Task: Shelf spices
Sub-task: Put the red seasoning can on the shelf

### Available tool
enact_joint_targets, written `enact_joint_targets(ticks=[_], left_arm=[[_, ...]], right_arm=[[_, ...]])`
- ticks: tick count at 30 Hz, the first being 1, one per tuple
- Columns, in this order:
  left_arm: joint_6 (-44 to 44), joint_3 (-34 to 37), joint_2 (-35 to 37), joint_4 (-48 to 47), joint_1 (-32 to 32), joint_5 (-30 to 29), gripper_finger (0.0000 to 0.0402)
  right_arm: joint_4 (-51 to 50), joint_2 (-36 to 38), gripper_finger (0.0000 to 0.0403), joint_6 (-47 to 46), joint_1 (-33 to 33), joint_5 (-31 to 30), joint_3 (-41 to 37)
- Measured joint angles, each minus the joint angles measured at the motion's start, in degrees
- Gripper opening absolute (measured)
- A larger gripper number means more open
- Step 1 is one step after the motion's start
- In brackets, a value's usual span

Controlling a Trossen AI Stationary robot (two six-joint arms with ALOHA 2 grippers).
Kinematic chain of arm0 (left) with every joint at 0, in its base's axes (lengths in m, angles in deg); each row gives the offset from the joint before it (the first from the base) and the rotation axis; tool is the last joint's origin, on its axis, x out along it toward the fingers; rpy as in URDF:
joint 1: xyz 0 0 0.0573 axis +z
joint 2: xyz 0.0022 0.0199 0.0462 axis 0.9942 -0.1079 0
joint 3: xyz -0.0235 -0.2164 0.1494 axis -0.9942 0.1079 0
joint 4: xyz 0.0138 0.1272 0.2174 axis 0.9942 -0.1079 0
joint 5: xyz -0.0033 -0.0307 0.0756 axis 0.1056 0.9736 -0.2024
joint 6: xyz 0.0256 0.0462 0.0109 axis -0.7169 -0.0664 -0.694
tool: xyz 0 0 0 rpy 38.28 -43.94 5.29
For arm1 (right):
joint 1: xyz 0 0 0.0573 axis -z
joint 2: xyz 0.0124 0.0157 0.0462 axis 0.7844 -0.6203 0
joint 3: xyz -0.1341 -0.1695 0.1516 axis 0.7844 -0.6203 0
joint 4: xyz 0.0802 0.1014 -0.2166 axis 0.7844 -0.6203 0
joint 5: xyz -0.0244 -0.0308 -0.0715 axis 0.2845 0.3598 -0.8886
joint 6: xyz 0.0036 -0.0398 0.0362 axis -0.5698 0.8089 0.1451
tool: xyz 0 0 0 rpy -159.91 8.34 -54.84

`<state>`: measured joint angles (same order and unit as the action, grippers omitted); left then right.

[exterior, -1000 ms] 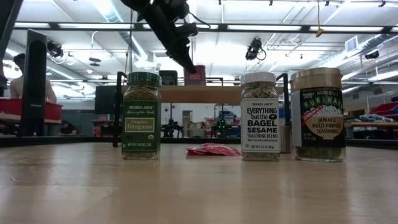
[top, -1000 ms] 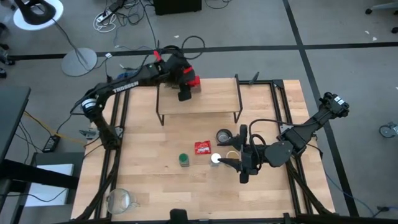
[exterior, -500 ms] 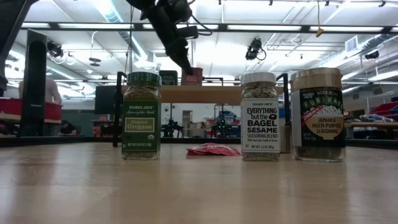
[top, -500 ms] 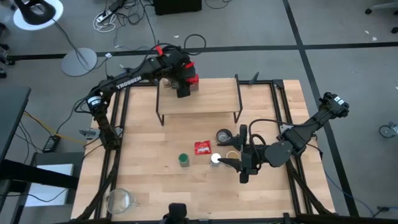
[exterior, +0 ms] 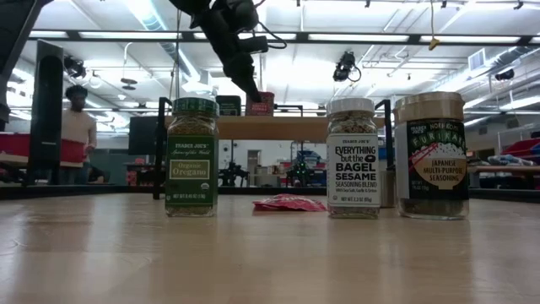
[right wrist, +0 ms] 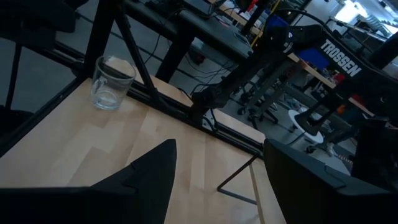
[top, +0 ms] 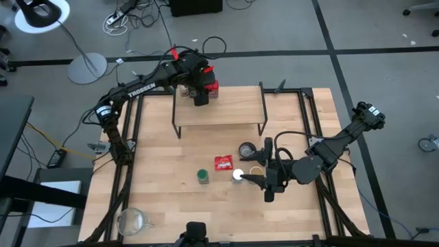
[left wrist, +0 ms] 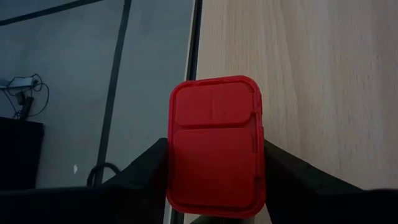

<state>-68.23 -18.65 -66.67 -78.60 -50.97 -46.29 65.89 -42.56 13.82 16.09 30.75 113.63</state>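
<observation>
- The red tin (left wrist: 216, 144) is clamped between the fingers (left wrist: 146, 169) of the left tool (top: 200, 92), lid up, at the back left end of the shelf (top: 233, 110), right at its far edge.
- From low down, that tin (exterior: 261, 103) shows just over the plank, the left arm reaching down to it from above.
- Green jar (exterior: 191, 156), labelled oregano, stands upright on the counter (top: 164, 185), dried herbs visible inside; from above it sits left of the flat red packet (top: 223, 163).
- White-capped jar (exterior: 353, 158), the bagel sesame blend, stands just beside the wider tan-lidded jar (exterior: 431, 155) with its dark seasoning.
- Right tool (top: 269, 180) hangs high over the counter just right of the white cap, fingers spread apart, nothing between them.
- A round metal cup (top: 247, 149) sits behind the jars, in front of the shelf.
- A clear glass mug (right wrist: 111, 83) stands at the counter's near left corner, nothing in it that I can see.
- Light wood counter on a black frame, grey floor with cables around.
- A person (exterior: 78, 135) stands far back on the left.
</observation>
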Motion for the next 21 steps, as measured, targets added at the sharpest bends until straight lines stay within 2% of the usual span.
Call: enact_joint_targets(ticks=[16,21], left_arm=[[0.0,0.0,0.0,-0.1,0.3,0.0,0.0195],[0.0,0.0,0.0,-0.1,0.3,0.0,0.0229]], right_arm=[[0.0,0.0,0.0240,-0.2,0.0,0.0,0.0],[0.0,0.0,0.0240,-0.2,0.0,0.0,0.0]])
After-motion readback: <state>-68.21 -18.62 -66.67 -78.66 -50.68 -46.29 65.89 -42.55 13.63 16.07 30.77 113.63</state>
